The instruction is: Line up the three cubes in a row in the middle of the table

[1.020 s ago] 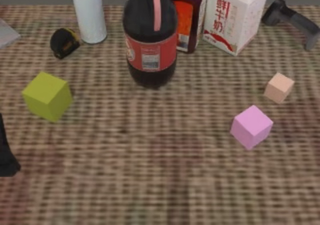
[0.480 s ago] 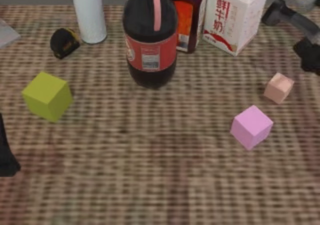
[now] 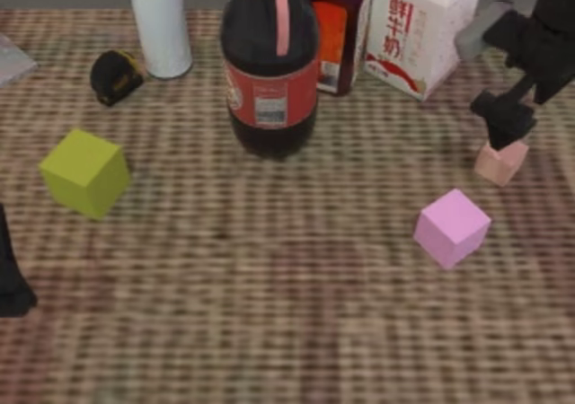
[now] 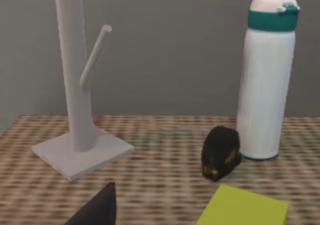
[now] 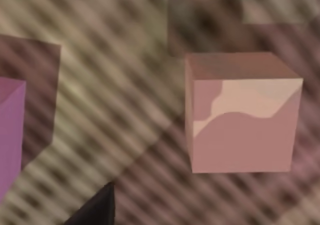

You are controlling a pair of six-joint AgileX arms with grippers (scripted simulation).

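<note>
Taking the cola bottle (image 3: 269, 63) as landmark: the yellow-green cube (image 3: 85, 172) sits far to its left on the desk (image 3: 269, 314), beside the parked left gripper (image 3: 11, 283), whose fingers I cannot tell. Well right lie the pink cube (image 3: 452, 227) and peach cube (image 3: 500, 162). The right gripper (image 3: 506, 126), absent a second ago, now hangs over peach; its fingers' spread is unclear. Next: descend and clamp.

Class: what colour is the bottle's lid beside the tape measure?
Teal, on a white bottle; left wrist view shows it best.
</note>
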